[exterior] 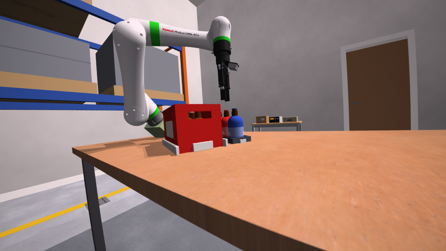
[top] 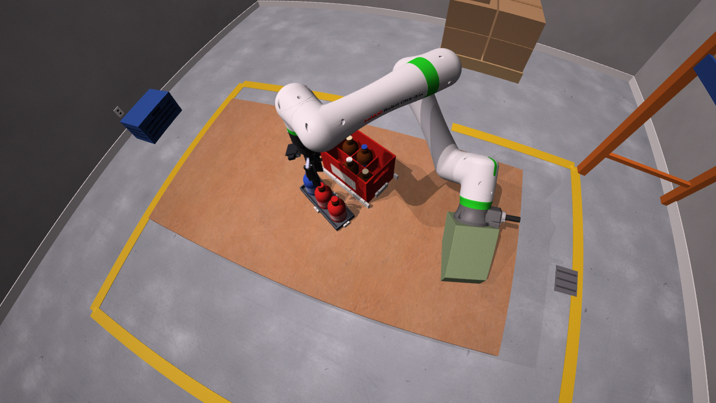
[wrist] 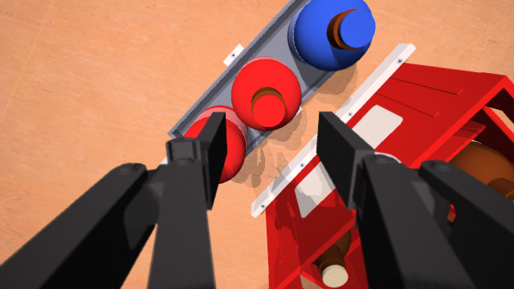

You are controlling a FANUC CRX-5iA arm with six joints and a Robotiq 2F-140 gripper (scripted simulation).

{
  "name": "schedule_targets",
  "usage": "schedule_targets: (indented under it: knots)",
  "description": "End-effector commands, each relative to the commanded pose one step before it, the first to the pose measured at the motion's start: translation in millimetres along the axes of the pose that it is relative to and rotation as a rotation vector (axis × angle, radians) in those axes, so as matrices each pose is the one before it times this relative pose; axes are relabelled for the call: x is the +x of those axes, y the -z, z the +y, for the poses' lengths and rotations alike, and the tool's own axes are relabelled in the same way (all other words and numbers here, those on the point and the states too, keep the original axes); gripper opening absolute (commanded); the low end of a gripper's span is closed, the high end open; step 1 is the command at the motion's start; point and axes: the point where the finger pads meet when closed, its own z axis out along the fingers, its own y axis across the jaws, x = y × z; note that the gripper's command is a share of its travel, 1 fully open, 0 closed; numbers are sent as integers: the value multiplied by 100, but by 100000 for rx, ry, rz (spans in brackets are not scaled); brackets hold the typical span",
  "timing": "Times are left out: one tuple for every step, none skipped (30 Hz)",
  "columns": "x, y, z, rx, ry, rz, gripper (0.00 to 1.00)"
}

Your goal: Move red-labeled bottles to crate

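Black gripper (wrist: 269, 152) apart, empty, above tray (wrist: 209, 100) w/ 2 red bottles (wrist: 266, 98); crate (wrist: 422, 116) beside.

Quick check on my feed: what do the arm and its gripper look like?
The arm has smooth white rounded links with bright green bands at the joints and red and black FANUC lettering on the forearm. The gripper is matte black, with two flat rectangular fingers on hinged bars.
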Motion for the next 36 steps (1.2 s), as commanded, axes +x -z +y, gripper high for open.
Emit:
schedule_targets:
  knots:
    - [50, -274, -1, 16, -8, 232, 44]
    - [1, -142, 0, 0, 0, 0, 44]
    - [1, -144, 0, 0, 0, 0, 44]
    - [1, -145, 0, 0, 0, 0, 44]
    - [0, 0, 0, 0, 0, 0, 44]
    - [0, 0, 0, 0, 0, 0, 44]
    - [1, -146, 0, 0, 0, 0, 44]
    - [1, -147, 0, 0, 0, 0, 44]
    - [1, -145, 0, 0, 0, 0, 44]
    - [1, -144, 0, 0, 0, 0, 44]
    - [1, -143, 0, 0, 0, 0, 44]
    - [1, -140, 0, 0, 0, 0, 44]
    - [0, -136, 0, 0, 0, 0, 44]
    - [1, -133, 0, 0, 0, 0, 44]
    - [1, -128, 0, 0, 0, 0, 44]
    - [1, -123, 0, 0, 0, 0, 44]
    - [0, -117, 0, 0, 0, 0, 44]
    - [1, -112, 0, 0, 0, 0, 44]
    - [1, -105, 0, 0, 0, 0, 44]
    - [1, -98, 0, 0, 0, 0, 44]
    - [0, -90, 0, 0, 0, 0, 44]
    - [0, 0, 0, 0, 0, 0, 44]
    - [0, 0, 0, 0, 0, 0, 44]
    - [0, -83, 0, 0, 0, 0, 44]
    - [1, -76, 0, 0, 0, 0, 44]
    - [1, -68, 0, 0, 0, 0, 44]
    - [0, -60, 0, 0, 0, 0, 44]
    - [0, -52, 0, 0, 0, 0, 44]
    - [0, -44, 0, 0, 0, 0, 44]
    - [0, -37, 0, 0, 0, 0, 44]
    - [0, -30, 0, 0, 0, 0, 44]
    - [0, -23, 0, 0, 0, 0, 44]
    - [0, -17, 0, 0, 0, 0, 44]
    - [0, -12, 0, 0, 0, 0, 44]
    - [0, -8, 0, 0, 0, 0, 44]
    - [0, -4, 0, 0, 0, 0, 44]
